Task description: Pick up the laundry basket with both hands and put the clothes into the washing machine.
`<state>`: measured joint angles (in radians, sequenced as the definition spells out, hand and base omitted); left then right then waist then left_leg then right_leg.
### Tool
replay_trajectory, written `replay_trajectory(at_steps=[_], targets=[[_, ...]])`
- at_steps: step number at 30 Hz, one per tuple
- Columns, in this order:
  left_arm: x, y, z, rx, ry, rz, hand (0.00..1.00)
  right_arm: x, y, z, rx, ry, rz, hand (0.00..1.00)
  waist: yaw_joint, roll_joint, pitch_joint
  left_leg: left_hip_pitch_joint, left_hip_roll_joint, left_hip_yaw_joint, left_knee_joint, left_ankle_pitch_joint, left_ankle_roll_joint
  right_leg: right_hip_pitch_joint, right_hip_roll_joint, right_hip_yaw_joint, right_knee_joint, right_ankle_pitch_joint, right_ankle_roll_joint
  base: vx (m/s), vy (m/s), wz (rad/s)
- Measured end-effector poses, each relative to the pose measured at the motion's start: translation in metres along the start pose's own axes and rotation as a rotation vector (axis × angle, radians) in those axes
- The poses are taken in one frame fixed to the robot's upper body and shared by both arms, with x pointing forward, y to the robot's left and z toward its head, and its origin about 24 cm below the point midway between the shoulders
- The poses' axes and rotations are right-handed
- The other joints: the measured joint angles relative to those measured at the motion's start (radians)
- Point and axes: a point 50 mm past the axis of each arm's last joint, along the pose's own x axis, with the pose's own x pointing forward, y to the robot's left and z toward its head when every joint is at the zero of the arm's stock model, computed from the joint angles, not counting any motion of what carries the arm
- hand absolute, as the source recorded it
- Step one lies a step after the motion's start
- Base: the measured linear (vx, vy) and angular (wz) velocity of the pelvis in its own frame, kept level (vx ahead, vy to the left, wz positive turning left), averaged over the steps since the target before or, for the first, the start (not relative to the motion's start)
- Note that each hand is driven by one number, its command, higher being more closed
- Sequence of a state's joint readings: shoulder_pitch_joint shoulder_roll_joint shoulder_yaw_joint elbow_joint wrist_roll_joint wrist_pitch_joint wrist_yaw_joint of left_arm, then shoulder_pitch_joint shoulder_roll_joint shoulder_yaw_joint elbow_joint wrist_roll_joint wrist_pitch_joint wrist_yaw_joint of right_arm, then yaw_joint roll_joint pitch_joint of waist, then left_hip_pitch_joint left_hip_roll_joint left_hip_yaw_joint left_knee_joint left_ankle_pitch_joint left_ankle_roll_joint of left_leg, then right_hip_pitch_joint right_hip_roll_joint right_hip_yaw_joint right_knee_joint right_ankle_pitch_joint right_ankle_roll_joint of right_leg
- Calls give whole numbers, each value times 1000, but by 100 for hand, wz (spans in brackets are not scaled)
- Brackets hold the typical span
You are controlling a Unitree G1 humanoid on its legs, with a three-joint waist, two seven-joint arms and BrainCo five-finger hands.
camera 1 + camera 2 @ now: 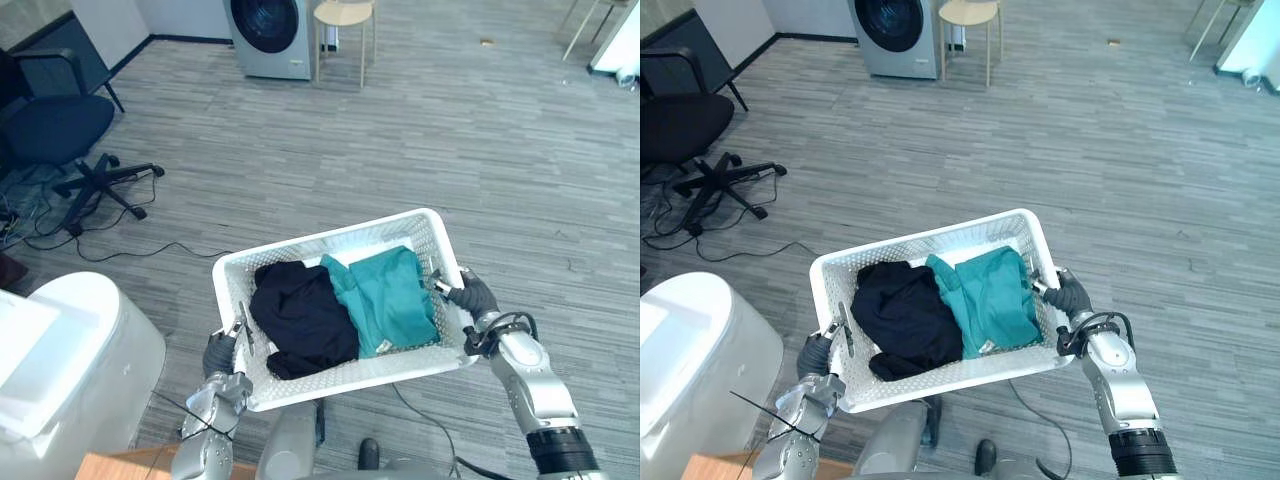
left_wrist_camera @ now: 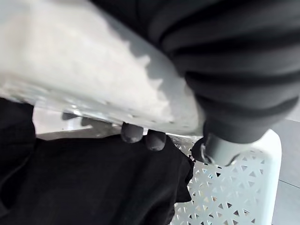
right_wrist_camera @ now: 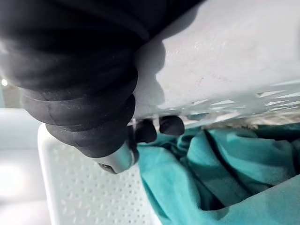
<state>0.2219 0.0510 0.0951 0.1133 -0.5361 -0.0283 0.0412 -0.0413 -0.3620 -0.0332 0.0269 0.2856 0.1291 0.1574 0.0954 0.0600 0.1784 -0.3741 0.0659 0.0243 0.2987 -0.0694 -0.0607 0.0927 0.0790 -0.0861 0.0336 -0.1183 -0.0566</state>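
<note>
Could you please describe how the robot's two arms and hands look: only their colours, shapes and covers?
The left arm and right arm are silver-grey, with rounded metal segments. The right arm carries a black ribbed ring. The left hand and right hand each wear a dark ribbed cover. The fingertips are dark and rounded.

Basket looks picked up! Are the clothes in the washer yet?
Not yet. Lifting looks done: left hand and right hand grip the laundry basket. The black garment and teal garment lie inside it. The washing machine stands far ahead; carrying and loading remain.
</note>
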Motion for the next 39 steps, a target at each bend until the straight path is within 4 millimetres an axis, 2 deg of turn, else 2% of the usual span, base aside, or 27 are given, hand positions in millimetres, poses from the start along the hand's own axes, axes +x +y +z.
replay_trajectory(at_steps=[2,3,4,5,6,8,10,12,15,17,19,20,22,23,24,25,27,28,29,31,32,33,34,35,37,38,39], targets=[[-4,4,-2,-1,5,16,100,1,3,-1,0,3,13,100,7,-18,-11,34,-29,9,-10,78,35,15,-32,31,27,-53,43,495,143,-35],[-7,9,-3,-9,6,39,100,1,8,-2,2,4,28,100,4,-34,-17,47,-65,29,29,40,105,1,-75,41,124,-120,93,434,115,-20],[-8,10,-3,-9,10,46,100,1,9,-3,4,6,30,100,-2,-34,-16,59,-72,41,46,14,115,-16,-90,44,197,-139,121,655,198,-24],[-9,13,-4,1,14,51,100,1,11,-5,10,15,35,100,-1,-36,-16,100,-84,61,63,-21,133,-84,-117,60,407,-159,155,542,183,-16],[-10,15,-4,5,15,56,100,0,13,-7,13,17,47,100,-6,-48,-14,156,-113,65,56,-44,151,-174,-152,65,678,-120,196,532,183,-11],[-10,16,-2,17,11,57,100,0,15,-8,17,18,47,100,-30,-53,-14,241,-145,55,41,-86,182,-264,-200,56,960,-33,165,483,143,23],[-9,15,3,27,-6,45,100,0,15,-9,33,15,40,100,-59,-38,-9,370,-156,10,23,-138,203,-338,-201,51,1148,-57,124,567,124,42],[-7,14,11,45,-29,28,100,-1,16,-8,51,0,31,100,-81,-35,-9,423,-146,-27,0,-162,204,-391,-199,12,1098,-81,95,453,30,49],[-3,13,20,71,-55,8,100,-4,18,-8,74,-17,21,100,-89,-38,-12,490,-115,-69,-34,-215,204,-472,-159,-13,682,-78,96,491,-39,37],[-2,14,20,85,-50,7,100,-5,19,-10,84,-13,19,100,-104,-65,-24,554,-112,-109,-87,-240,167,-461,-145,-20,241,72,137,507,-112,52],[-2,15,17,88,-32,12,100,-8,19,-15,88,5,12,100,-113,-76,-34,597,-110,-149,-82,-277,154,-459,-143,-19,211,154,78,563,-184,67],[-3,13,9,83,-4,11,100,-14,14,-20,89,26,-11,100,-126,-50,-49,580,-82,-182,6,-300,134,-460,-118,-31,269,172,41,819,-251,64],[-8,14,2,79,16,15,100,-18,12,-23,79,41,-9,100,-114,-12,-54,479,-40,-185,337,-252,54,-389,-69,-64,283,154,26,594,-157,23],[-9,13,0,66,20,19,100,-20,10,-20,65,35,-9,100,-100,10,-49,391,-7,-168,560,-109,-42,-327,-26,-71,280,125,8,376,-76,-21],[-10,14,-1,62,23,23,100,-21,11,-19,60,30,-5,100,-88,15,-49,352,12,-138,652,16,-49,-294,-9,-62,272,107,-9,759,-122,-38],[-12,15,-3,58,23,26,100,-23,11,-17,55,21,-5,100,-61,17,-47,278,60,-83,823,145,-22,-210,13,-46,230,83,-25,633,-82,-29],[-8,8,-1,53,13,-11,100,-25,4,-13,50,6,-34,100,-53,11,-40,113,102,-16,1007,24,99,-79,20,-30,144,71,-26,656,-65,-16],[-6,6,0,53,8,-22,100,-24,3,-12,53,0,-40,100,-47,3,-35,60,104,15,994,-29,104,-35,9,-14,113,69,-25,561,-22,-17],[-5,5,1,53,4,-27,100,-24,2,-11,54,-5,-42,100,-43,-1,-32,28,100,36,953,-58,103,-8,-5,-10,94,66,-24,654,59,-23],[-1,0,5,49,-9,-43,100,-25,0,-6,49,-24,-49,100,-33,-21,-20,-22,41,76,608,-103,70,59,-76,7,67,15,15,565,119,-25],[0,-3,5,40,-14,-49,100,-25,-2,-4,39,-30,-49,100,-32,-13,-24,-17,22,49,334,-84,41,80,-95,14,66,-21,36,503,209,-34],[-1,-4,3,31,-7,-47,100,-27,-4,-4,30,-25,-50,100,-31,22,-46,-4,19,1,93,-47,-5,96,-93,26,69,-66,59,509,249,-37],[-2,-3,2,33,-2,-45,100,-27,-3,-6,34,-21,-52,100,-28,28,-53,-6,22,5,98,20,-8,106,-102,34,85,-108,67,543,305,-28],[-4,0,1,45,3,-38,100,-30,0,-10,52,-8,-55,100,-29,6,-63,0,-23,31,161,14,60,117,-148,42,148,-188,75,462,222,-11],[-4,0,0,62,17,-42,100,-34,-1,-16,59,11,-64,100,-58,-27,-77,7,-89,46,199,-52,119,57,-211,61,352,-203,117,645,241,26],[-3,0,1,73,17,-46,100,-35,-1,-18,67,16,-70,100,-70,-44,-65,48,-116,58,185,-73,143,-54,-248,81,622,-143,174,637,251,30],[-3,1,1,82,17,-43,100,-34,1,-19,72,19,-68,100,-78,-58,-57,79,-130,64,170,-83,152,-114,-261,94,757,-81,182,585,234,21]])
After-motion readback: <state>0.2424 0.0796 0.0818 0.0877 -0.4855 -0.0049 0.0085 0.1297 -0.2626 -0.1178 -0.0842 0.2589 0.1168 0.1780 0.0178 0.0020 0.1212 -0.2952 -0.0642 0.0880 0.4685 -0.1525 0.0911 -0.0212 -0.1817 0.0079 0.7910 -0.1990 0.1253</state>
